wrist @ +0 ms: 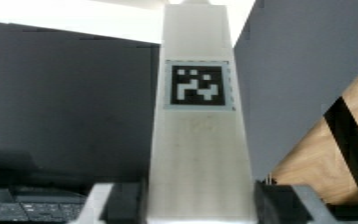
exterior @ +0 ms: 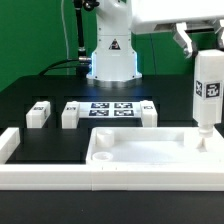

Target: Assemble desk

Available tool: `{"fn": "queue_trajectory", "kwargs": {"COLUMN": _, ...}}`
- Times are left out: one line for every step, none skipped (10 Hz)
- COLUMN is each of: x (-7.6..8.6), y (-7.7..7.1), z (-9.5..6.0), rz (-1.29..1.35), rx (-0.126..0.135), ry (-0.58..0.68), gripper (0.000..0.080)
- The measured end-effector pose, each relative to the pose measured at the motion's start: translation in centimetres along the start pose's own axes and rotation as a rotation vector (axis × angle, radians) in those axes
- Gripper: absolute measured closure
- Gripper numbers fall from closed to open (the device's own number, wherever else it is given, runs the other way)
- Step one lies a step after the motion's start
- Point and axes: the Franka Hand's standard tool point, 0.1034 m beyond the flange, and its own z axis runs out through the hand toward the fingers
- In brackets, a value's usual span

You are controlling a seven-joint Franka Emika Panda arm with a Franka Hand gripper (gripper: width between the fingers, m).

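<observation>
The desk's white rimmed tabletop lies flat at the front of the black table. One white leg with a black-and-white tag hangs upright over the tabletop's corner on the exterior view's right. Its lower tip is at the rim, and I cannot tell whether it touches. My gripper is shut on the leg's upper end. In the wrist view the leg runs away from my gripper, with a black finger pressed on each side. Three more legs lie behind the tabletop.
The marker board lies between the loose legs. The robot's base stands behind it. A low white border wall runs along the front and turns up at the exterior view's left.
</observation>
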Motion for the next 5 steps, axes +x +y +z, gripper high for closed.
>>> {"fn": "queue_trajectory", "kwargs": {"x": -0.5, "y": 0.0, "z": 0.7, "rz": 0.000, "rx": 0.002, "ry": -0.008, "gripper": 0.0512}}
{"fn": "queue_trajectory", "kwargs": {"x": -0.7, "y": 0.2, "z": 1.1, "rz": 0.002, "rx": 0.001, "ry": -0.014, "gripper": 0.0512}}
{"fn": "queue_trajectory", "kwargs": {"x": -0.7, "y": 0.3, "z": 1.3, "rz": 0.002, "rx": 0.001, "ry": -0.017, "gripper": 0.0512}}
{"fn": "queue_trajectory", "kwargs": {"x": -0.6, "y": 0.4, "z": 1.5, "rz": -0.003, "rx": 0.001, "ry": -0.020, "gripper": 0.0512}}
{"fn": "queue_trajectory", "kwargs": {"x": -0.2, "y": 0.2, "z": 1.7, "rz": -0.005, "rx": 0.004, "ry": -0.019, "gripper": 0.0512}}
